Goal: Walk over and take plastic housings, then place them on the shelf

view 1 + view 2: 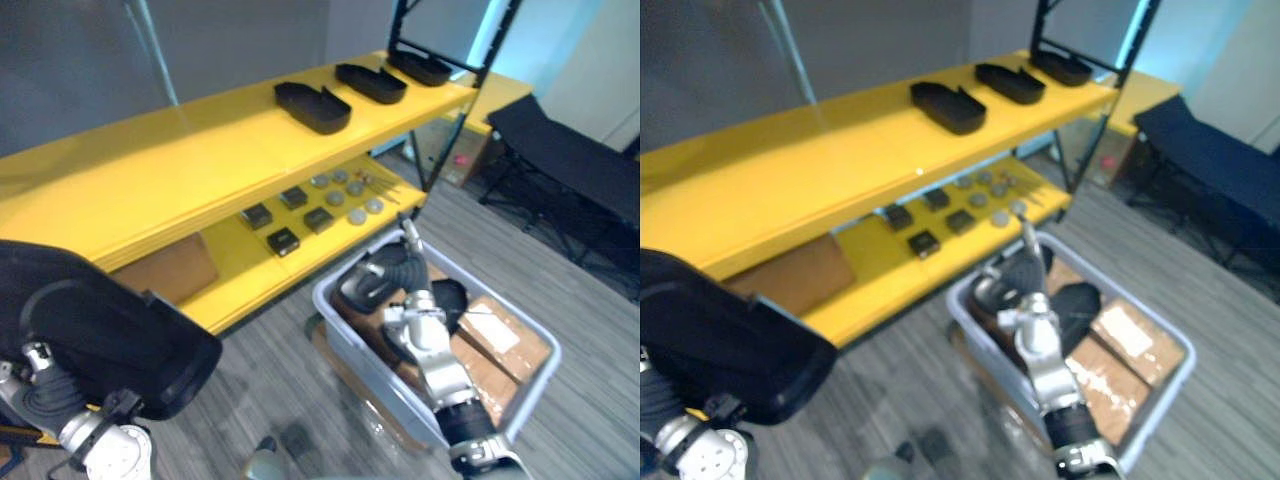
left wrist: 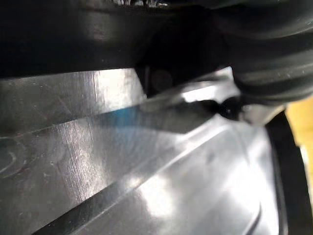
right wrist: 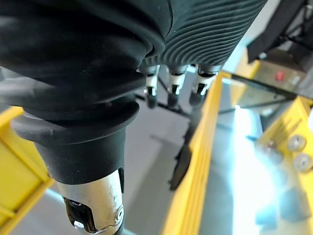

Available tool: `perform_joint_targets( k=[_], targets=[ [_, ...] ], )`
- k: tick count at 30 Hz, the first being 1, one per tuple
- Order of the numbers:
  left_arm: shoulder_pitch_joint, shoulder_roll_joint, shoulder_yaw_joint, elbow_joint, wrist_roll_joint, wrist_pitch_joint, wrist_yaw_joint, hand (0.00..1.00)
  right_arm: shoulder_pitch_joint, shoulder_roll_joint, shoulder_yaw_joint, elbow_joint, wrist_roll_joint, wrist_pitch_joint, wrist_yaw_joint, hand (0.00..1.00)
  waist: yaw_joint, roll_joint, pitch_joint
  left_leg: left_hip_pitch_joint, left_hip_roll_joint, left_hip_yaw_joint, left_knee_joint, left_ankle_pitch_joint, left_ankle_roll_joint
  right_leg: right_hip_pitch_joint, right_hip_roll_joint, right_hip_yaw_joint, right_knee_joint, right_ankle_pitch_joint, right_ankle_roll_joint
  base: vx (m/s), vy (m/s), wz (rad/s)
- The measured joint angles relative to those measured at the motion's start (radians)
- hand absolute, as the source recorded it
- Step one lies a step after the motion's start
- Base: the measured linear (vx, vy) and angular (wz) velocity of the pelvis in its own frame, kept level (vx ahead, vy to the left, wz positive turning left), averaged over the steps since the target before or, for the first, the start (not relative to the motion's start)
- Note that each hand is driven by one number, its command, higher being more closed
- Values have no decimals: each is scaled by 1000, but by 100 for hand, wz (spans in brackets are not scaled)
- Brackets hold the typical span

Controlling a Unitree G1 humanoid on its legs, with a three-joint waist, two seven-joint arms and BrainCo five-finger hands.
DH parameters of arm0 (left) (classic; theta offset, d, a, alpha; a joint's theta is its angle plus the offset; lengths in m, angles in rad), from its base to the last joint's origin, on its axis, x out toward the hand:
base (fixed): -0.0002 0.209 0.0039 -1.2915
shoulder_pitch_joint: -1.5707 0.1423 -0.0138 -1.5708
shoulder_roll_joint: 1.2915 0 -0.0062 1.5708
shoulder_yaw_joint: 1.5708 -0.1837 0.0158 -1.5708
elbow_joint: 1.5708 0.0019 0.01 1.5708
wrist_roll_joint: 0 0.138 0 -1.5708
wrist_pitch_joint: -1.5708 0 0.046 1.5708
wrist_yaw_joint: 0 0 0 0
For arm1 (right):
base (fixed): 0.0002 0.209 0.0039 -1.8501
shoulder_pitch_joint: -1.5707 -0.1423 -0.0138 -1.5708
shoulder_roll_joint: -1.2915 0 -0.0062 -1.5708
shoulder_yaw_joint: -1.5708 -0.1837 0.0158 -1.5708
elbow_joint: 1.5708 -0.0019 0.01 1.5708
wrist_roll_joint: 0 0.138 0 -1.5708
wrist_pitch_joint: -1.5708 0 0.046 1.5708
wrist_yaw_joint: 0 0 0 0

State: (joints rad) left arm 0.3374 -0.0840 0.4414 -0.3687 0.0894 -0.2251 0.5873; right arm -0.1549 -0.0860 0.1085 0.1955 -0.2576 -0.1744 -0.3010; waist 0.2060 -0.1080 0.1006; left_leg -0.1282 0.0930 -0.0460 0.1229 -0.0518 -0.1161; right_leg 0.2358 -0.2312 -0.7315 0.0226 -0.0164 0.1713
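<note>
**Held housing** (image 1: 95, 330), lower left of the frame: a broad, shallow black plastic shell, matte, with a raised rim and a glossy inner face. It is riding on the left hand (image 1: 45, 395). That hand's fingers are only partly showing in front of the shell, so their grip cannot be told.

**Yellow shelf** (image 1: 150, 170), running from left to upper centre. The left stretch of its top tier is lying bare. Three matching housings (image 1: 312, 107) are sitting in a row toward the upper right, open side up.

**Step in hand** — the carry to the shelf appears to be under way. The next move is likely calling for a lift over the tier's edge and a flat set-down on the bare stretch, clear of the row.

**Right hand** (image 1: 385, 275), lower centre-right: it is hanging over the grey tote (image 1: 365, 375) with fingers loosely extended and is holding nothing.

**Tote contents** — cardboard boxes (image 1: 510, 340) and a dark piece (image 1: 452, 298), possibly another housing.
</note>
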Motion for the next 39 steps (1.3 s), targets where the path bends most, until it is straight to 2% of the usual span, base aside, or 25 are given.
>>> perform_joint_targets(
  k=[3,7,10,11,12,13,14,15,17,18,20,21,22,23,24,25,26,28,31,34,35,36,37,38,39],
  targets=[
    [-18,3,-5,-56,10,-1,-5,100,37,-3,-39,-39,9,5,18,0,-19,-4,8,-11,2,15,12,-1,-1,-13,-4,20,-1,-6,-2,-77,-4,-20],
    [-62,15,-1,-113,42,-5,-8,100,69,-4,-64,-117,29,-11,35,0,-25,-4,8,-14,-4,26,-7,6,1,-28,-16,17,7,-10,-7,-66,13,-4],
    [-170,58,-27,-113,49,-10,-14,100,93,2,-92,-129,90,-26,45,0,-44,9,17,-54,-24,-32,-17,28,10,-62,-38,46,98,-41,-30,-66,45,52],
    [-200,84,-39,-113,49,-17,-17,100,105,3,-104,-136,101,-26,51,0,-53,11,21,-60,-28,-61,-36,46,11,-79,-39,115,136,-41,-32,-6,79,111],
    [-237,126,-59,-113,49,-25,-22,100,124,3,-125,-153,122,-30,64,0,-58,8,20,-62,-35,-96,-66,84,8,-108,-39,251,183,-47,-41,29,62,88],
    [-253,145,-69,-112,49,-31,-23,100,124,3,-136,-153,138,-40,67,0,-57,7,21,-67,-36,-112,-78,99,7,-131,-35,314,214,-51,-46,40,25,85],
    [-277,173,-77,-112,48,-39,-28,100,120,6,-154,-155,161,-54,74,0,-62,7,24,-83,-31,-137,-83,112,10,-165,-26,417,260,-93,-66,29,-104,76],
    [-296,194,-77,-98,46,-49,-40,100,120,6,-163,-166,194,-71,87,0,-66,-5,23,-102,-49,-167,-78,118,7,-157,-12,467,226,-147,-80,5,-140,75],
    [-298,194,-69,-90,45,-60,-50,100,98,7,-167,-186,224,-96,95,0,-54,-27,34,-113,-71,-171,-71,122,0,-121,-9,432,133,-150,-63,-23,-153,33],
    [-283,185,-70,-90,42,-62,-50,100,82,6,-168,-186,232,-105,103,0,-50,-23,38,-121,-71,-170,-70,127,-7,-110,2,428,101,-150,-58,-46,-113,7],
    [-238,166,-89,-87,35,-66,-64,100,74,5,-169,-187,245,-115,109,0,-48,-13,45,-125,-66,-187,-70,136,-21,-85,16,408,68,-161,-23,-62,-84,25],
    [-214,139,-121,-76,28,-67,-81,100,82,1,-177,-189,245,-118,111,0,-52,0,54,-125,-64,-213,-68,142,-30,-67,28,385,68,-172,-7,-109,-129,57],
    [-187,102,-161,-66,14,-67,-108,100,97,0,-200,-193,249,-126,117,0,-54,16,64,-126,-57,-227,-78,159,-28,-54,44,357,70,-185,-10,-111,-120,57],
    [-176,93,-172,-62,1,-67,-117,100,100,1,-209,-196,254,-126,123,0,-56,20,67,-132,-57,-216,-81,166,-18,-53,47,344,71,-191,-8,-102,-74,55],
    [-170,86,-184,-53,-7,-67,-127,100,108,-1,-222,-207,257,-126,127,0,-62,29,71,-142,-53,-188,-80,163,12,-48,51,325,72,-192,-9,-92,-10,85],
    [-168,74,-189,-36,-17,-67,-149,100,120,1,-248,-236,264,-126,126,0,-87,41,81,-174,-18,-58,-52,168,63,-31,56,277,75,-191,-8,-70,14,94],
    [-168,74,-189,-32,-26,-67,-158,100,122,-1,-259,-247,264,-126,126,0,-93,48,85,-182,-6,-26,-41,174,63,-24,56,263,77,-191,-8,-49,59,88],
    [-162,78,-182,-32,-45,-68,-175,100,119,-6,-281,-274,264,-126,125,0,-81,48,86,-192,-7,2,-26,195,48,-26,51,266,85,-199,1,0,62,25],
    [-164,78,-160,-32,-50,-68,-179,100,78,1,-278,-296,263,-129,124,0,-79,44,88,-250,-34,5,25,178,42,-51,29,268,88,-208,0,7,93,12],
    [-172,79,-137,-32,-43,-67,-177,100,30,7,-276,-293,263,-129,122,0,-73,34,95,-315,-36,73,177,92,62,-46,-3,269,95,-222,16,32,117,2],
    [-179,82,-133,-35,-37,-67,-172,100,23,7,-276,-293,272,-129,121,0,-70,25,95,-333,-37,115,251,37,75,-37,-30,268,111,-251,20,98,149,10],
    [-181,89,-132,-42,-28,-67,-169,100,23,11,-277,-290,285,-129,123,0,-66,5,92,-342,-50,161,318,-13,95,-27,-72,266,134,-289,-7,140,182,11],
    [-182,93,-133,-46,-16,-67,-167,100,25,13,-278,-286,287,-129,126,0,-69,-11,85,-342,-57,185,354,-42,112,-22,-89,264,155,-296,-25,183,195,10],
    [-184,96,-135,-48,1,-67,-164,100,25,7,-283,-280,297,-129,127,0,-72,-9,81,-341,-66,194,393,-83,110,-27,-114,275,249,-285,-39,339,244,61],
    [-202,115,-152,-38,19,-57,-167,100,32,9,-288,-260,306,-126,125,0,-94,-5,79,-318,-114,155,403,-111,136,-95,-168,323,483,-221,-113,361,249,78]
  ],
)
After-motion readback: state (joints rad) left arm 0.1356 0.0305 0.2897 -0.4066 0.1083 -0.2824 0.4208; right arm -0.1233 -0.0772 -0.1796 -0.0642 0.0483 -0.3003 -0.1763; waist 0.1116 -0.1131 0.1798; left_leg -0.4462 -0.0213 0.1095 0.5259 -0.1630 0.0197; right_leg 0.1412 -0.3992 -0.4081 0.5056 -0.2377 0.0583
